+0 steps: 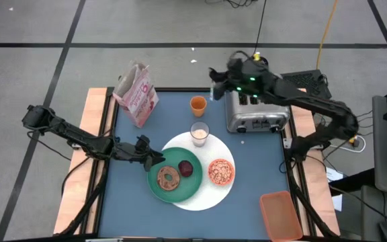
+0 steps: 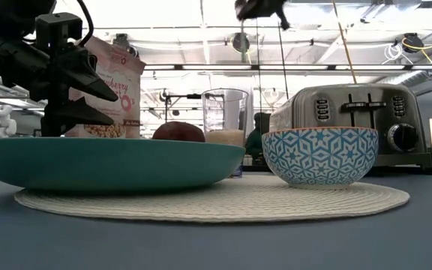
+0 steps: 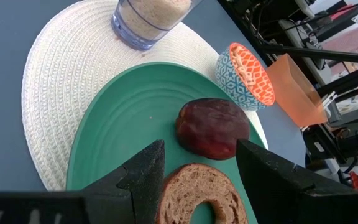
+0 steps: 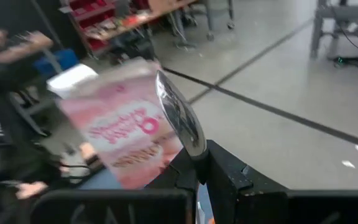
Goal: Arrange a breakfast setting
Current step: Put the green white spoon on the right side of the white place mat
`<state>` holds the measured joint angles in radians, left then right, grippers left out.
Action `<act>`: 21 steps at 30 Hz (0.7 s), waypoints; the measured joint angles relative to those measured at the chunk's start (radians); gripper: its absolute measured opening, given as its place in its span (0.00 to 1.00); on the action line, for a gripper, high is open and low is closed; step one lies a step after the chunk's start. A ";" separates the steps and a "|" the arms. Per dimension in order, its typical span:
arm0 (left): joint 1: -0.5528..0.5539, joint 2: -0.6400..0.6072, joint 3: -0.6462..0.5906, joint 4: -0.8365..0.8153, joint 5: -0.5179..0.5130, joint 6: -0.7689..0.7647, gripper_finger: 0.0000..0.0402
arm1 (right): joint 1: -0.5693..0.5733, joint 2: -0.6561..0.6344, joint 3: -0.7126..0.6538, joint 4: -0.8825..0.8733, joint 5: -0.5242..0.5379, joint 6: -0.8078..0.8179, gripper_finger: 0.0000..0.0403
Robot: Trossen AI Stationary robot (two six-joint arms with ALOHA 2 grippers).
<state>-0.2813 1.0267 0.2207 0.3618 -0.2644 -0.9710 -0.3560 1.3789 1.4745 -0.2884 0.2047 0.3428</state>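
Spoon (image 4: 180, 118) clenched in right gripper (image 4: 194, 171) fingers, held high above toaster (image 1: 255, 111) near far right tabletop edge. Placemat (image 1: 200, 198) at tabletop centre carries green plate (image 1: 154, 185) with bagel (image 1: 168, 177), bowl (image 1: 221, 171), glass (image 1: 199, 134). Orange cup (image 1: 197, 104) beyond it, cereal bag (image 1: 136, 94) at far left corner. Left gripper (image 1: 152, 156) at plate's left rim, fingers released, empty. Step, as judged: bringing spoon to setting. Next: carry it down, lay beside bowl without knocking glass.
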 joint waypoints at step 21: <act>0.000 0.000 0.000 0.001 0.000 -0.002 0.50 | 0.295 -0.274 -0.045 -0.359 0.006 0.252 0.03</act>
<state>-0.2810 1.0267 0.2207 0.3626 -0.2642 -0.9726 -0.0607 1.1046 1.4295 -0.6477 0.2107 0.5949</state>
